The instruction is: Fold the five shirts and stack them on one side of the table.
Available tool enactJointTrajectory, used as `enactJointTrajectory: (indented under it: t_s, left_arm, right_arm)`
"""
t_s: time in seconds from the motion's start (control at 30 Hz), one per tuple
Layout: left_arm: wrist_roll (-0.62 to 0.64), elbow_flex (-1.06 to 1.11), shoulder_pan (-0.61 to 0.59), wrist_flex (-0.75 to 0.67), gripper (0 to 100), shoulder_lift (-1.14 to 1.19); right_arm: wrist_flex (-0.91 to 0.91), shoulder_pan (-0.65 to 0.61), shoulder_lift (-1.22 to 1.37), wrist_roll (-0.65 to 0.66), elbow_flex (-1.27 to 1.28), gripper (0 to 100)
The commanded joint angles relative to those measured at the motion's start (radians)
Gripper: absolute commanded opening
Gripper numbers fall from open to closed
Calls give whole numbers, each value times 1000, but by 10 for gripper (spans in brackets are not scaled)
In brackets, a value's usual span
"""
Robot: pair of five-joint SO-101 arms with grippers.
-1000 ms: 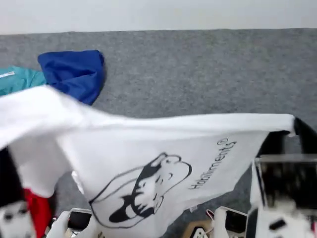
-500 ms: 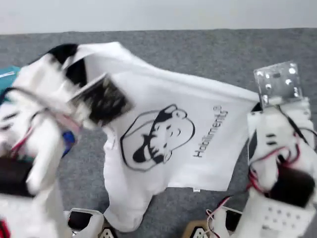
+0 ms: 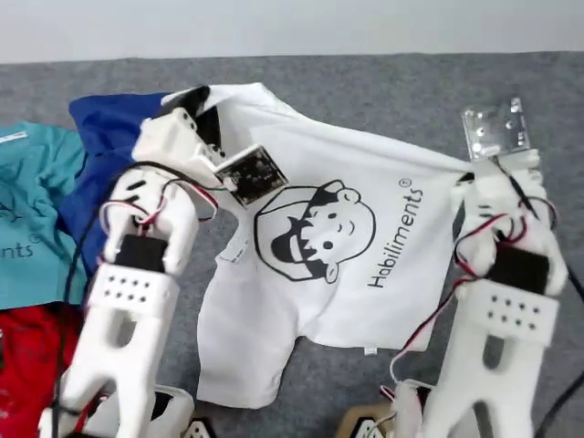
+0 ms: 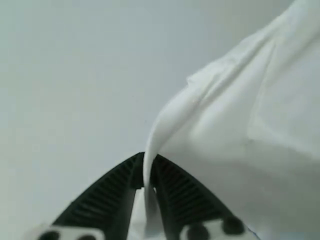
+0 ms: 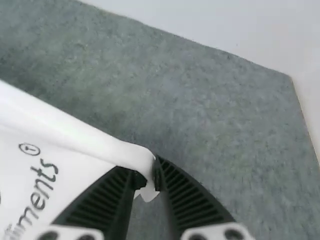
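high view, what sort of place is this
Probably a robot test bench: a grey-covered table against a bare wall, the left claw and right claw pinching one white shirt, a teal shirt and a blue shirt lying aside.

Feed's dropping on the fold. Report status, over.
Left gripper, right gripper: jaws shut on white shirt. Shirt spread between them, print up. Blue shirt, teal shirt, red shirt crowd the left side.
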Motion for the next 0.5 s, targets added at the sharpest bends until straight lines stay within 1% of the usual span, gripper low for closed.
enactJointTrajectory:
  t_s: [0.0, 0.1, 0.23, 0.33, 0.47]
  left_arm:
    - [-44, -19, -35, -219, 3, 110]
    - [-78, -87, -61, -301, 3, 241]
    - [-147, -170, -75, -359, 3, 373]
    - [-153, -197, -69, -388, 3, 400]
    - [-155, -191, -46, -388, 5, 394]
  right_arm:
    - [-116, 25, 58, 9, -12, 9]
    - [-163, 24, 104, 9, -32, 9]
    - [-166, 24, 171, 9, -97, 9]
    - [-165, 24, 211, 9, -132, 9]
    - [-133, 22, 214, 8, -135, 9]
